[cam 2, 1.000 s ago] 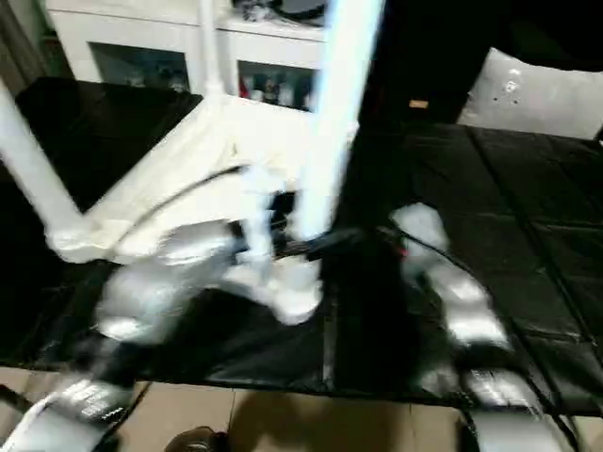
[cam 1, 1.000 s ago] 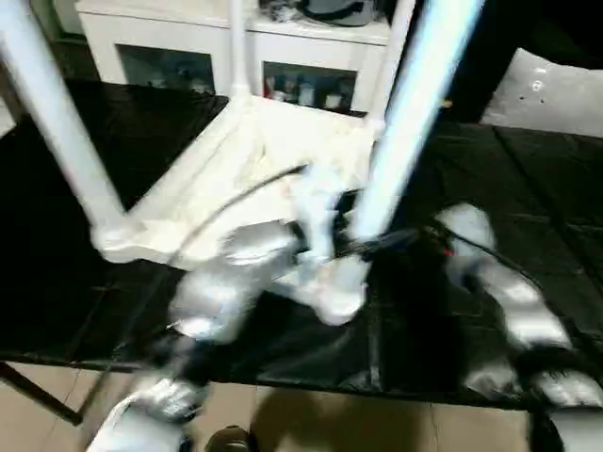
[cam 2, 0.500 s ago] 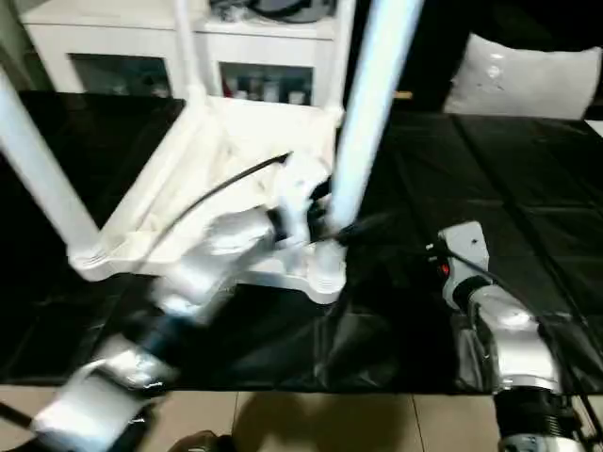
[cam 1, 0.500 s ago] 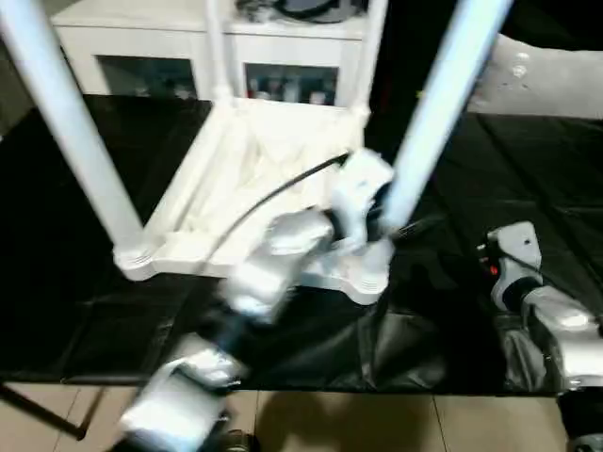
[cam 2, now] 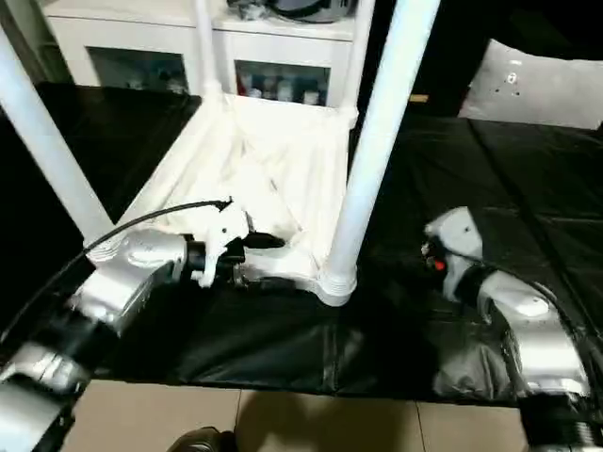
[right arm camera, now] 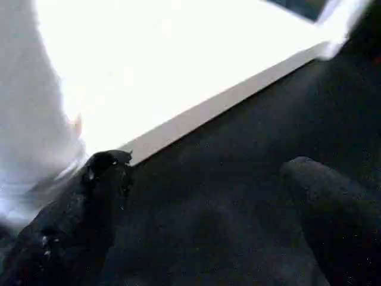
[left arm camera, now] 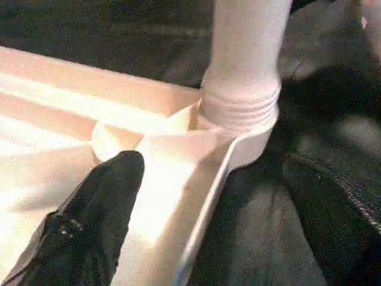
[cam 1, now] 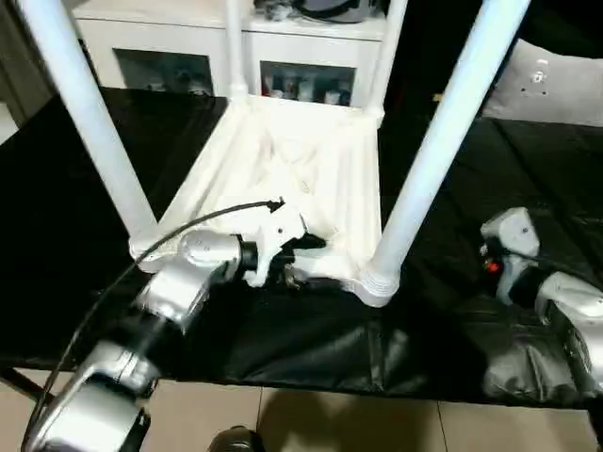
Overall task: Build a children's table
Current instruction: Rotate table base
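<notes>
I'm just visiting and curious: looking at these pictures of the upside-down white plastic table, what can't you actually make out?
- The tops of the white tubular legs: cut off by the upper edge in both eye views.
- The items on the white cabinet shelves: too small and dim.
- The left gripper's second finger: hard to tell from the black cover in the wrist view.
- The right gripper: blurred, dark against black cover.

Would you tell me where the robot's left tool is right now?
In the left eye view, the left tool sits left of centre, over the upturned white plastic table's near edge, beside its near right tubular leg.
</notes>
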Tool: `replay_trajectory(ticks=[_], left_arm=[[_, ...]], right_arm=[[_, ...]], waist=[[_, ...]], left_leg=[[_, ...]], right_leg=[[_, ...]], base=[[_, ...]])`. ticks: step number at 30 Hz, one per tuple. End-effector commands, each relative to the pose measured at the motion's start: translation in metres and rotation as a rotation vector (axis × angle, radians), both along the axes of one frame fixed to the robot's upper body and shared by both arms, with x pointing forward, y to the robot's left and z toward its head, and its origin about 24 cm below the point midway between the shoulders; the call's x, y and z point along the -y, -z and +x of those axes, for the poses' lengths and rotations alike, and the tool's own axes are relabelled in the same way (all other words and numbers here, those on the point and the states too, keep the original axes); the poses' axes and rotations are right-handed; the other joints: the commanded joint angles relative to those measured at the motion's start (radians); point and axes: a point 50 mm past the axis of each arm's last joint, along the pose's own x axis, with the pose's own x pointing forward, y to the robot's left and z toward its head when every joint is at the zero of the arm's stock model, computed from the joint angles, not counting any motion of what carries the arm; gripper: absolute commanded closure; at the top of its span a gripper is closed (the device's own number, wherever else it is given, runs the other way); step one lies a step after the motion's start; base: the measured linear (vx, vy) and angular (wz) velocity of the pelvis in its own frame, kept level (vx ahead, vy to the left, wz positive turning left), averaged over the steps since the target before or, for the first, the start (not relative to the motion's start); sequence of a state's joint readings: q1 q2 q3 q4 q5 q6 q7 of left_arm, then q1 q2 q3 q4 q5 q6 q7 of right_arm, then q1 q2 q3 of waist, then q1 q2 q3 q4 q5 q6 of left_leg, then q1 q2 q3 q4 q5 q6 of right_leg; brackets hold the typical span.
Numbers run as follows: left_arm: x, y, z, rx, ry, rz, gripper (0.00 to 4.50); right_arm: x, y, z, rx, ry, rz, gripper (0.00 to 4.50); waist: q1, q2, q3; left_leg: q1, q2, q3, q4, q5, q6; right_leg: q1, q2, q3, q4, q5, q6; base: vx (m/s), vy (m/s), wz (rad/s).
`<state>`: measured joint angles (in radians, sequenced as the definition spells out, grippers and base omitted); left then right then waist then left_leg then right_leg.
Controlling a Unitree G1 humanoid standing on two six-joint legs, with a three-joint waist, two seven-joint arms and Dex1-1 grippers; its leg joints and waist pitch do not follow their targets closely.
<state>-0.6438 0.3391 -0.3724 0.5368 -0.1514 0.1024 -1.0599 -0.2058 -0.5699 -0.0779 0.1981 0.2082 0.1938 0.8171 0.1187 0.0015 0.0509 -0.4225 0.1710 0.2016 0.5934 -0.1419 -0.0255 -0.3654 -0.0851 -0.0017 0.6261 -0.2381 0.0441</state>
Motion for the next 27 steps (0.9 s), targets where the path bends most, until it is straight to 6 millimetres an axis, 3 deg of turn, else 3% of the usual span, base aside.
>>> replay_trajectory(ticks=[1,2,4,6,7,12,14,22,27], left_arm=[[0.003,-0.003,0.003,0.02,0.055,0.027,0.77],[0.004,-0.003,0.005,0.018,0.067,0.026,0.88],[0.007,-0.002,0.009,0.005,0.101,0.041,0.99],[0.009,0.0,0.01,-0.001,0.115,0.059,1.01],[0.009,0.002,0.011,0.0,0.12,0.073,1.3],[0.011,0.01,0.014,0.011,0.124,0.132,1.43],[0.012,0.011,0.015,0.014,0.119,0.143,1.75],[0.012,0.015,0.02,-0.002,0.093,0.15,2.22],[0.013,0.017,0.02,-0.018,0.106,0.143,2.64]], right_arm=[[-0.001,-0.009,-0.006,-0.007,-0.083,0.006,0.0],[-0.001,-0.01,-0.009,-0.016,-0.108,0.007,0.0],[0.0,-0.015,-0.018,-0.065,-0.186,0.029,0.0],[-0.001,-0.017,-0.023,-0.084,-0.227,0.033,0.0],[-0.001,-0.018,-0.025,-0.092,-0.244,0.034,0.0],[-0.001,-0.019,-0.031,-0.131,-0.29,0.036,0.0],[-0.001,-0.019,-0.033,-0.141,-0.301,0.042,0.0],[-0.005,-0.019,-0.038,-0.17,-0.335,0.054,0.0],[-0.005,-0.019,-0.04,-0.177,-0.34,0.056,0.0]], waist=[[0.003,-0.008,-0.065],[0.003,-0.012,-0.065],[0.005,-0.008,-0.066],[0.009,-0.01,-0.066],[0.011,-0.009,-0.066],[0.01,-0.012,-0.064],[0.011,-0.013,-0.063],[0.025,-0.014,-0.066],[0.026,-0.015,-0.063]], left_leg=[[0.049,0.058,-0.029,-0.075,-0.268,0.028],[0.046,0.057,-0.029,-0.074,-0.253,0.042],[0.049,0.058,-0.028,-0.072,-0.247,0.056],[0.047,0.061,-0.029,-0.071,-0.245,0.065],[0.048,0.062,-0.029,-0.07,-0.249,0.067],[0.049,0.063,-0.029,-0.07,-0.272,0.065],[0.051,0.065,-0.03,-0.072,-0.283,0.057],[0.051,0.067,-0.032,-0.07,-0.263,0.067],[0.051,0.067,-0.031,-0.072,-0.282,0.063]], right_leg=[[0.009,-0.06,0.018,-0.079,-0.063,-0.212],[0.013,-0.059,0.016,-0.077,-0.037,-0.22],[0.013,-0.059,0.015,-0.078,-0.018,-0.234],[0.016,-0.061,0.014,-0.075,-0.008,-0.25],[0.015,-0.063,0.014,-0.075,-0.013,-0.256],[0.013,-0.067,0.014,-0.08,-0.062,-0.271],[0.012,-0.068,0.014,-0.083,-0.086,-0.27],[0.015,-0.073,0.011,-0.077,-0.039,-0.28],[0.014,-0.075,0.01,-0.081,-0.078,-0.283]], base=[[0.0,0.0,0.0],[0.0,0.0,0.0],[0.0,0.0,0.0],[0.0,0.0,0.0],[0.0,0.0,0.0],[0.0,0.0,0.0],[0.0,0.0,0.0],[0.0,0.0,0.0],[0.0,0.0,0.0]])
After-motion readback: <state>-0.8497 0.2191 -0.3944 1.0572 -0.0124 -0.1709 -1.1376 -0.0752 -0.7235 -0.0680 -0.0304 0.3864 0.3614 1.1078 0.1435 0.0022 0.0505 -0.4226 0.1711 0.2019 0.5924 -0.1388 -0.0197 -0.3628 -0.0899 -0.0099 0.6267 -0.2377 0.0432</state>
